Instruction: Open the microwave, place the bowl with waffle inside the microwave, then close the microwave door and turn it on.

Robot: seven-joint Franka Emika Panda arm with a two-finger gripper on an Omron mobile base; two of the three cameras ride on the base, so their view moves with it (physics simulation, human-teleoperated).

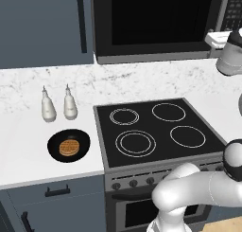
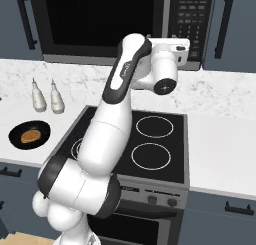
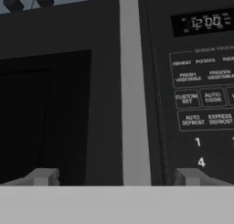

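Kitchen counter: bowl (image 1: 69,145) with waffle (image 1: 69,147) at stove's nine o'clock. Wide-open, empty gripper (image 3: 118,176) faces closed microwave door (image 3: 68,104), handle at twelve o'clock. Door-opening step; next, likely hooking that handle.

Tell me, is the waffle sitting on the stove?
No, the waffle lies in the black bowl on the white counter, left of the stovetop.

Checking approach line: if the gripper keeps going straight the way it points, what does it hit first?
Likely the microwave door's grey vertical handle, centred between the open gripper fingertips, with the button panel just beside it. Remaining gap is unclear.
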